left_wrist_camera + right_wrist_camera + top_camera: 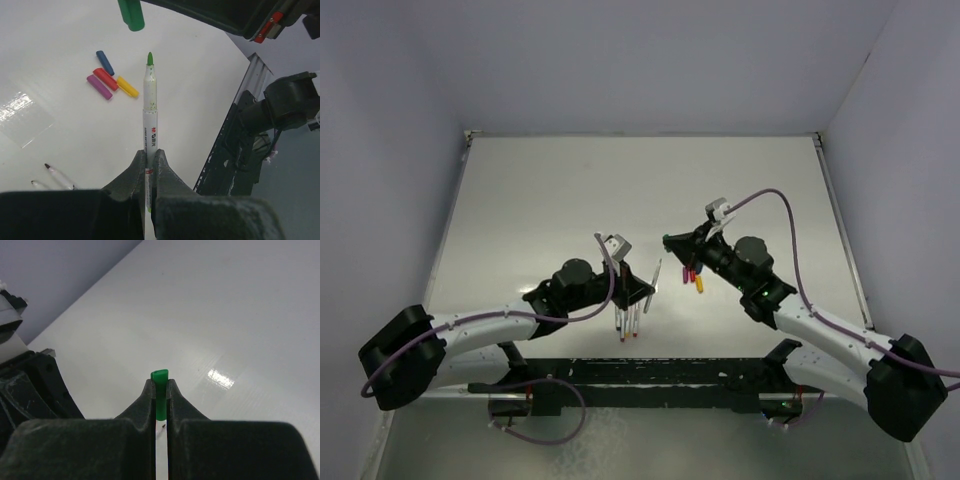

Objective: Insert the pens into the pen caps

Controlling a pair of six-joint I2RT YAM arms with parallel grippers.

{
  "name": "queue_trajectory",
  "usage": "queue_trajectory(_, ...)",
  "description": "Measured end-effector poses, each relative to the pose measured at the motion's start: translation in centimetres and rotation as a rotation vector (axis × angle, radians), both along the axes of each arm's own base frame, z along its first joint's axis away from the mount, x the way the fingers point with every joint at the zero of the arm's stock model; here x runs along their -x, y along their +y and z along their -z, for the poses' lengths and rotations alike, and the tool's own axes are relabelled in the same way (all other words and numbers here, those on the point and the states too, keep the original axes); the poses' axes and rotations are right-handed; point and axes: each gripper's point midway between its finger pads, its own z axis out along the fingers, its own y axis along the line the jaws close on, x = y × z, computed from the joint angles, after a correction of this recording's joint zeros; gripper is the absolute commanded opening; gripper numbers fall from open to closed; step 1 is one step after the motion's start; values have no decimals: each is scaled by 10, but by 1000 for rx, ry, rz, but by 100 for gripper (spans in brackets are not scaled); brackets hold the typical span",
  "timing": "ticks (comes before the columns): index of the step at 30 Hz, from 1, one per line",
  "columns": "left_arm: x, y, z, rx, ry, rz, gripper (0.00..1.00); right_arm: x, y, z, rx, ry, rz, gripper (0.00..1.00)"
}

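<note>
left gripper (149,165) is clamping the green-tipped pen (150,100), right gripper (160,390) is pinching the green cap (160,377), both near the loose caps (111,80). tip and cap mouth are looking offset; centring before pushing seems advisable.

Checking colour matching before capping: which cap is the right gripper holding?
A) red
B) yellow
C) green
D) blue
C: the right wrist view shows the right gripper shut on the green cap.
</note>
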Motion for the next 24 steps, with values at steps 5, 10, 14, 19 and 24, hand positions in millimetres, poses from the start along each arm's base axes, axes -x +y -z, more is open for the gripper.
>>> queue_trajectory(5, 7, -10, -10, 38, -30, 22, 0, -2, 5, -31, -151, -65, 3, 0)
queue_trajectory(10, 6, -15, -23, 90, -42, 2, 0, 0, 6, -53, -271, -112, -1, 0)
queue_trajectory(14, 2, -16, -33, 132, -44, -27, 0, 2, 6, -58, -321, -122, -5, 0)
queue_trajectory(19, 0, -15, -42, 175, -49, -51, 0, 5, 4, -61, -357, -133, -10, 0)
queue_trajectory(24, -1, -15, -44, 188, -38, -61, 0, 7, 4, -67, -382, -146, -16, 0)
